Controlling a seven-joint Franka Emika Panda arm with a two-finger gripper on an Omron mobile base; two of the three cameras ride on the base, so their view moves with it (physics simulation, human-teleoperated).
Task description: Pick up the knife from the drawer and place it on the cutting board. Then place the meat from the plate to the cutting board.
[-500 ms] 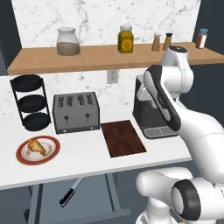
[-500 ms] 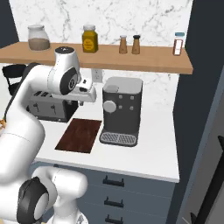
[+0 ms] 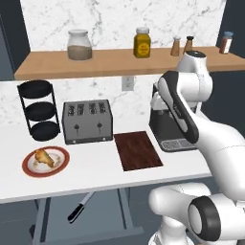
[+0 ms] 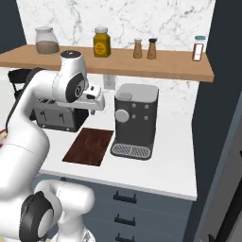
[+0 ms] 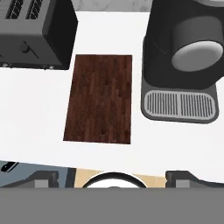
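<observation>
The knife (image 3: 80,207) lies slanted in the open blue-grey drawer (image 3: 103,217) under the counter's front edge, black handle nearest me. The dark reddish-brown cutting board (image 3: 139,150) (image 4: 89,146) (image 5: 100,98) lies bare between the toaster and the coffee machine. Left of it stands the red-rimmed plate (image 3: 29,168) with the golden-brown meat (image 3: 43,157) on it. My gripper (image 5: 113,177) hangs above the counter's front edge, looking down on the board. Its fingertips (image 5: 43,178) are wide apart and nothing is between them, so it is open. In the right base view the gripper (image 4: 95,105) sits beside the toaster, over the board.
A silver toaster (image 3: 87,121) stands behind the board's left side and a black coffee machine (image 3: 167,128) (image 5: 183,52) to its right. A black three-tier rack (image 3: 39,110) is at the far left. Above runs a wooden shelf (image 3: 115,64) with jars and shakers.
</observation>
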